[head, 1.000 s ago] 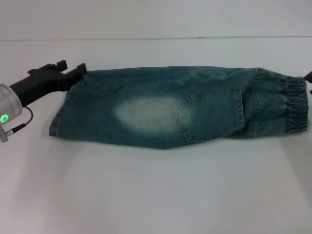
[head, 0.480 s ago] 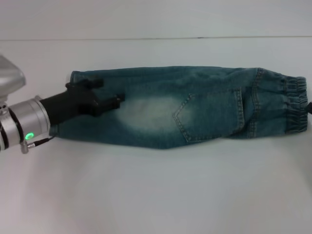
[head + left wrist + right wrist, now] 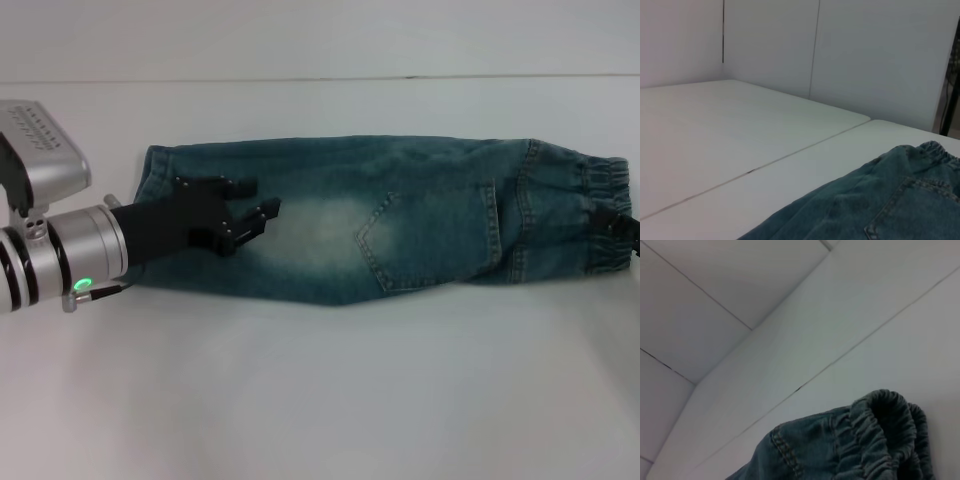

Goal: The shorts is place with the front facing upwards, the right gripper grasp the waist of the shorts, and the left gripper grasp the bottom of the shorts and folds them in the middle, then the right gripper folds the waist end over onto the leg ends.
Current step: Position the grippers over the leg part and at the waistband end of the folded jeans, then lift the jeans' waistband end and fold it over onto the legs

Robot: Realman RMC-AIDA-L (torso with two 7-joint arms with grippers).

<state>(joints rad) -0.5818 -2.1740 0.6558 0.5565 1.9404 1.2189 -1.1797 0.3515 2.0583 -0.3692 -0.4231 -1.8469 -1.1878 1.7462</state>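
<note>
Denim shorts (image 3: 400,220) folded lengthwise, stretched left to right across the middle of the white tabletop (image 3: 320,400). Elastic waistband at the right end, leg hems at the left end; back pocket stitching facing up near the centre, with a faded pale patch just left of it. Flat overall, waistband slightly bunched and raised in the right wrist view (image 3: 880,435).

Left end effector (image 3: 245,222) over the leg end of the shorts, reaching in from the left, black fingers (image 3: 262,215) spread apart, gripping nothing; contact with the cloth impossible to tell. Silver wrist with a green light at the far left edge.

Right end effector (image 3: 628,230) barely in view at the right edge, at the waistband; open or closed impossible to tell.
</note>
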